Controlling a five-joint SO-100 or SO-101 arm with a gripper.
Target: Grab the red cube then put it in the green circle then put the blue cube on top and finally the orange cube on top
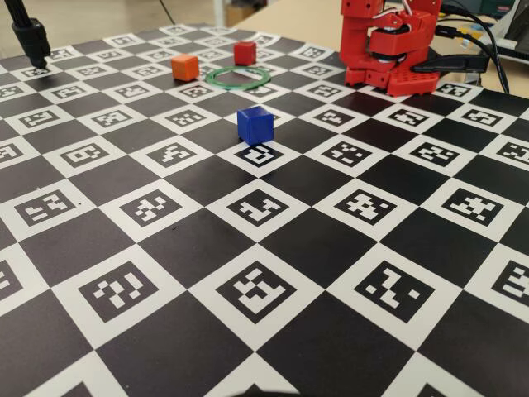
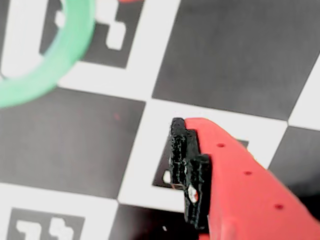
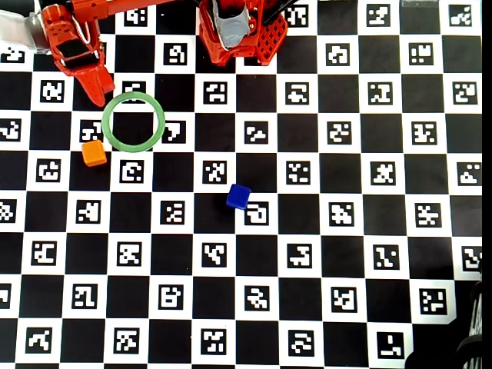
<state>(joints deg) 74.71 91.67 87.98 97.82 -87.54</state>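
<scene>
The red cube (image 1: 245, 53) is seen on the table (image 1: 165, 248) just beyond the empty green ring (image 1: 238, 78). The orange cube (image 1: 185, 67) is set beside the ring; the blue cube (image 1: 254, 125) lies well apart. The hand (image 3: 98, 91) is held near the ring's edge; its opening cannot be told.

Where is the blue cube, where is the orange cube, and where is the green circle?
blue cube (image 1: 254, 124): fixed view, on its front face.
orange cube (image 3: 94, 153): overhead view, on its top face.
green circle (image 3: 134, 147): overhead view, on the near part of the ring's band.
</scene>
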